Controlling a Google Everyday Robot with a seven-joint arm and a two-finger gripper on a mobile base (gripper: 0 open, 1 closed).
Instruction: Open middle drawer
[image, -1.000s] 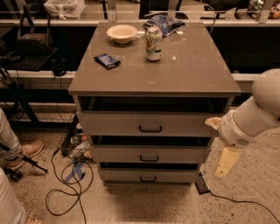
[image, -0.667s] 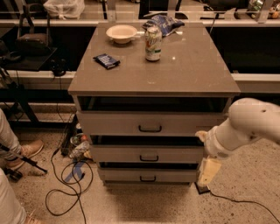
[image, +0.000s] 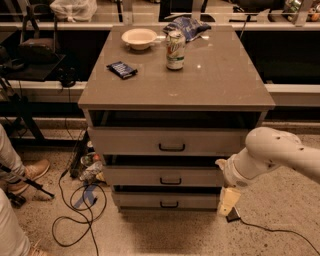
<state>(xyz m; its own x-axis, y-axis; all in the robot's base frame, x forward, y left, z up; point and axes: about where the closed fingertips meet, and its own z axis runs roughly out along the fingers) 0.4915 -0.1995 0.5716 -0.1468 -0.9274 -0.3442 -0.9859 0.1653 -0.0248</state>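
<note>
The cabinet has three grey-beige drawers stacked under its top. The middle drawer (image: 165, 176) sits between the wider top drawer (image: 170, 141) and the narrower bottom drawer (image: 167, 201). Its small black loop handle (image: 170, 181) is at the centre of its front. All three fronts look closed. My gripper (image: 227, 200) hangs from the white arm (image: 270, 152) at the cabinet's lower right, beside the right end of the bottom drawer and right of the middle drawer's handle. It holds nothing that I can see.
On the cabinet top (image: 220, 85) stand a can (image: 175, 50), a bowl (image: 139, 38), a dark snack bar (image: 122, 69) and a blue bag (image: 187, 25). Cables (image: 80, 200) lie on the floor at left. A person's shoe (image: 30, 175) is at far left.
My arm has swung left and down, bringing the gripper from the right of the cabinet closer to the drawers' right edge. The drawers have not moved.
</note>
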